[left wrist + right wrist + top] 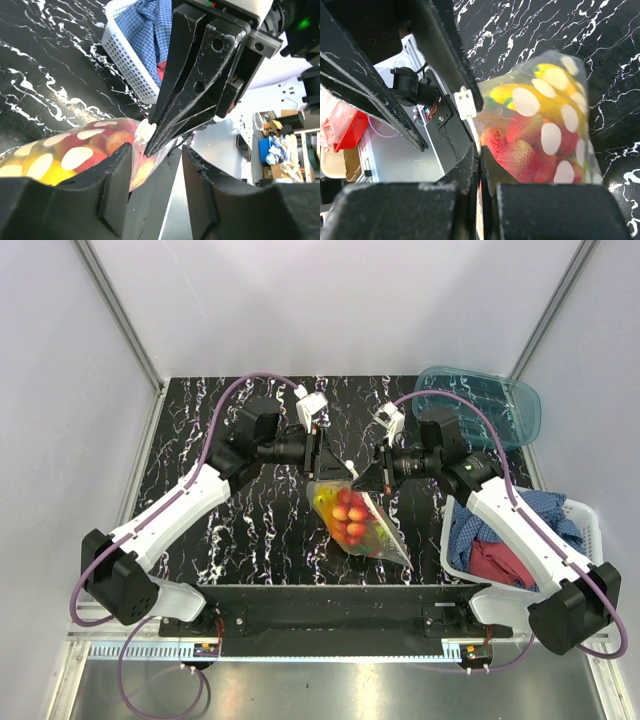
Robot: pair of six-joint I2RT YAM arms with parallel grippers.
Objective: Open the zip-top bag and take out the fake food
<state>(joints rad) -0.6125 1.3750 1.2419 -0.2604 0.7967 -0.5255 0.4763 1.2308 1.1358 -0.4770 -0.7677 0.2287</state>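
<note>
The right gripper is clamped on the top edge of the zip-top bag, pinching it just beside the white slider. The left gripper faces it tip to tip with jaws apart, and the same edge reaches into their gap, against one finger. From both sets of tips the bag's long axis runs away and down, with the fake food filling it from just below the grippers through its middle. The left gripper probably only needs to close where it is.

Bright, even overhead light; soft shadows on the black, white-veined marble counter. Wrist views blur up close; the clear dotted plastic bag glints.
</note>
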